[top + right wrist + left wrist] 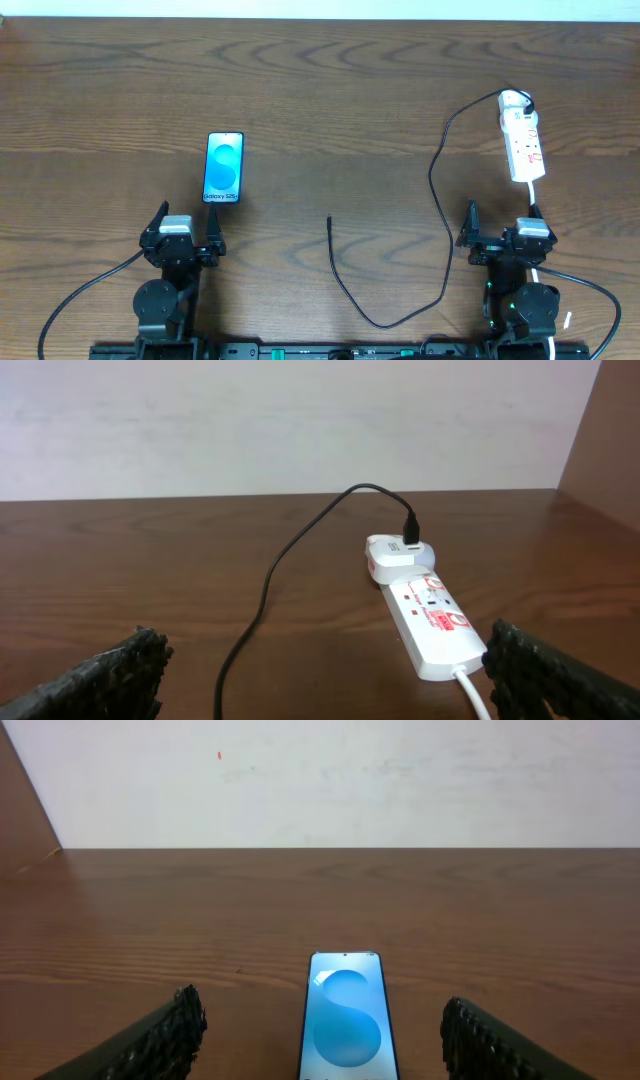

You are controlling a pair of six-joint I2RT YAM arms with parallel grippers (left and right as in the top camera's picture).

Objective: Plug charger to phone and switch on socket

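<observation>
A brown wooden table (320,80) seen from above. At its near-left edge the left gripper (186,218) is raised and level, pointing toward the far edge, its fingers spread wide and holding nothing. Just beyond it the phone (223,168) lies flat, its blue screen up. It is likely rigid, with slick glass, so it is best pinched across its long edges. Near the table's centre lies the free plug tip (329,218) of the charger (433,180), a thin black cable that loops toward the near edge, then runs to a white adapter (514,100) at the far end of the socket (522,140). The cable looks light and limp, so it should be gripped just behind the tip. The white socket lies by the right edge and may slide when its switch is pressed. At the near-right edge the right gripper (500,215) sits just short of the socket, level, fully spread and empty.
</observation>
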